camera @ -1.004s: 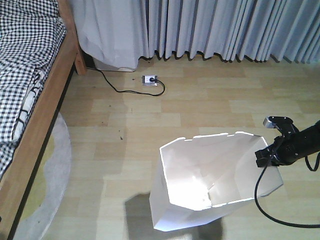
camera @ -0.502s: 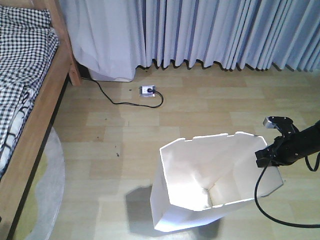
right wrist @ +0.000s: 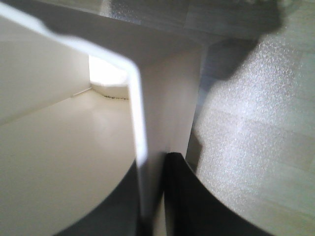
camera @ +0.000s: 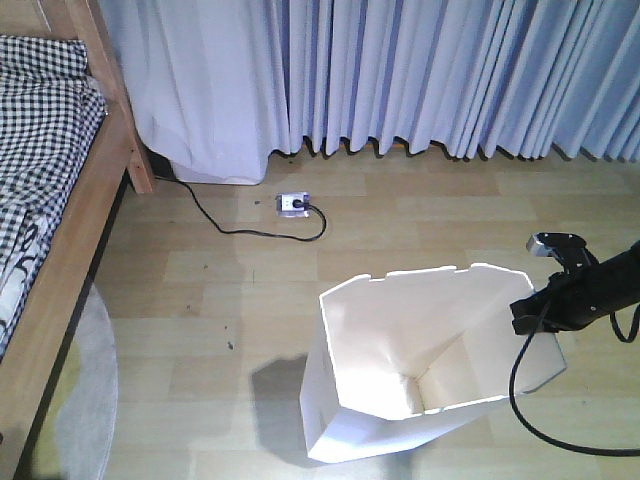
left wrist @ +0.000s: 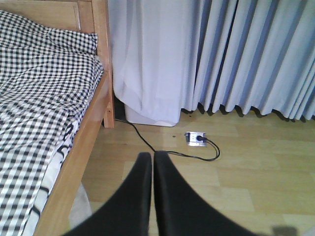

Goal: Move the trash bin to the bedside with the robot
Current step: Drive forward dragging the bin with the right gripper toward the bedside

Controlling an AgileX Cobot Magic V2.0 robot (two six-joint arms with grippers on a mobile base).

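The bedside (camera: 75, 250) is seen at nine o'clock, with the trash bin (camera: 360, 420) held off the floor (camera: 400, 220) at five o'clock, well apart. Its three-o'clock rim is pinched by the right tool (camera: 528, 318); the left tool (left wrist: 151, 156) is seen narrow, empty.

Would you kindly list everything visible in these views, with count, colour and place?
bin: one, white, held off the floor, centre-right
bed: one, reddish-brown wood, along the left
bedding: one set, black-and-white checked, on the bed
curtains: one row, grey-blue, along the back
socket: one, pale, on the floor before the curtains
cable: one, black, from the socket towards the bed post
rug: one, grey, on the floor beside the bed
floor: light wood
right gripper: one, black, shut on the bin's right rim
left gripper: one, black, shut, empty, facing the bed
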